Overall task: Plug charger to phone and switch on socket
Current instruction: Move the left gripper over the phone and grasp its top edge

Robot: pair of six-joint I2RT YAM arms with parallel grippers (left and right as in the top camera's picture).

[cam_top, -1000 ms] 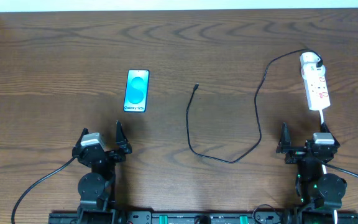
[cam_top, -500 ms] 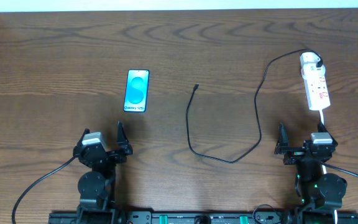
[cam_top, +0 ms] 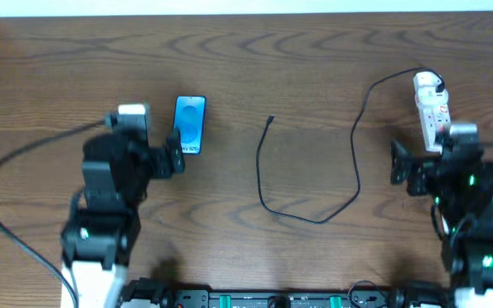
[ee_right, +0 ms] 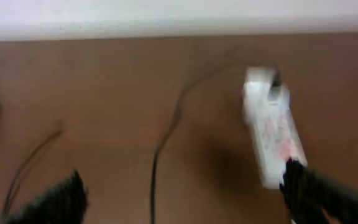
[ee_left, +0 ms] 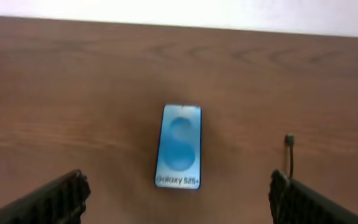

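The phone (cam_top: 190,118) lies screen up at the left middle of the table; in the left wrist view the phone (ee_left: 180,146) is straight ahead. My left gripper (cam_top: 176,156) is open and empty, raised just before the phone's near end (ee_left: 179,198). The charger cable (cam_top: 315,219) loops across the centre, with its plug tip (cam_top: 270,119) free on the table (ee_left: 289,140). Its white adapter (cam_top: 427,82) sits in the far end of the socket (cam_top: 433,113). My right gripper (cam_top: 400,169) is open and empty near the socket (ee_right: 270,134), its fingers wide apart (ee_right: 182,180).
The wooden table (cam_top: 315,51) reaches a pale wall at the back. The left arm's black cord (cam_top: 24,154) trails across the left side. My right arm hides the near end of the socket in the overhead view.
Both arms have lifted from the front edge and moved forward, the left toward the phone, the right toward the socket. Phone, cable and socket have not moved.
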